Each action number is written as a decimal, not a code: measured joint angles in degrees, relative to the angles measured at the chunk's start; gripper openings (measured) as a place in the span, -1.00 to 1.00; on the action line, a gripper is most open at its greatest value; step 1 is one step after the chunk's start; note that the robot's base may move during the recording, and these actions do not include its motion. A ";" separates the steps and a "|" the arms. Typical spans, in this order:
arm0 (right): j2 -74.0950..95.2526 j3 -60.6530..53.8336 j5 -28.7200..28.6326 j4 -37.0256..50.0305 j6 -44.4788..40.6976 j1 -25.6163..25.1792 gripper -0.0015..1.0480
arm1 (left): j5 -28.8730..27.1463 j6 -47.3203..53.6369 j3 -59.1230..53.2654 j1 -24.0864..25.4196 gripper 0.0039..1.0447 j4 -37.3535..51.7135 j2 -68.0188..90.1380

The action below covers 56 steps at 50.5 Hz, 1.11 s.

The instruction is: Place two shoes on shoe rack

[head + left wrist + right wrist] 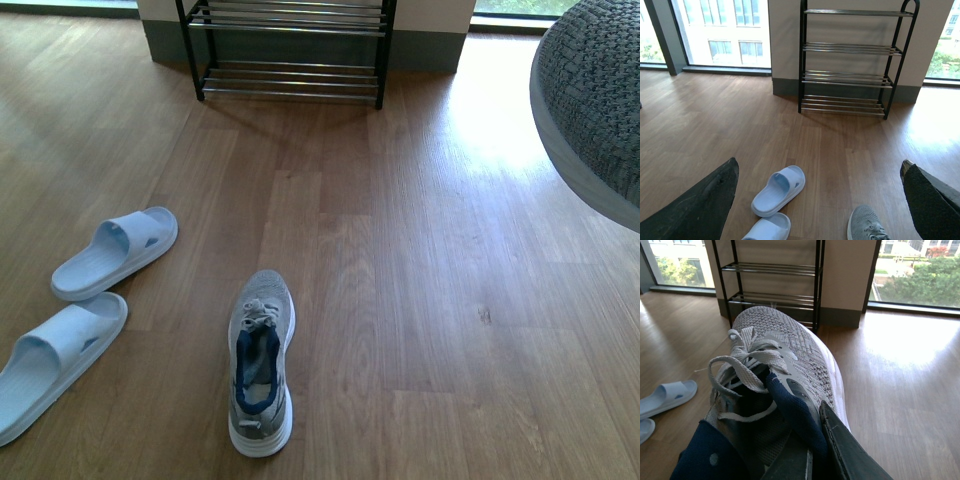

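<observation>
One grey knit sneaker [260, 362] stands upright on the wood floor, its toe toward the shoe rack [290, 50]; its toe [867, 226] also shows in the left wrist view. My left gripper [815, 200] hangs open above the floor with nothing between its dark fingers [695, 210]. The other grey sneaker [785, 365] is raised off the floor, and my right gripper [812, 440] is shut on its collar wall, one finger inside and one outside. In the front view this held sneaker [600, 100] looms large at the upper right. The rack [770, 285] stands ahead against the wall, its chrome bars bare.
Two light blue slippers [115, 252] [55, 362] lie on the floor left of the standing sneaker, and are also seen as slippers [779, 190] in the left wrist view. Windows flank the wall behind the rack [847, 60]. Wood floor stretches between the sneaker and the rack.
</observation>
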 joint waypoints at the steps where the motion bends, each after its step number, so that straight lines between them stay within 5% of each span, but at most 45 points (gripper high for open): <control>1: 0.00 0.00 0.00 0.00 0.00 0.00 -0.97 | -0.04 0.00 0.00 0.00 0.83 0.00 0.00; 13: -0.02 0.00 -0.57 0.00 0.02 0.04 -0.97 | -0.04 0.00 0.00 0.00 0.83 0.00 0.00; 18: -0.02 0.00 -0.37 0.00 0.00 0.04 -0.97 | -5.70 -12.13 3.48 -2.75 0.83 -9.81 5.75; 26: -0.02 0.00 0.00 0.00 0.00 0.02 -0.97 | 7.41 -37.22 6.67 -2.89 0.83 -3.30 25.83; 31: -0.02 0.00 -0.04 0.00 0.00 0.02 -0.97 | 8.90 -41.35 10.49 -3.63 0.83 4.92 39.43; 39: -0.02 0.00 -0.24 0.00 0.02 0.02 -0.97 | 7.91 -39.65 18.97 -5.86 0.83 13.55 64.89; 56: -0.02 0.00 -0.17 0.00 0.00 0.02 -0.97 | 9.20 -31.87 33.22 -10.34 0.83 17.09 105.37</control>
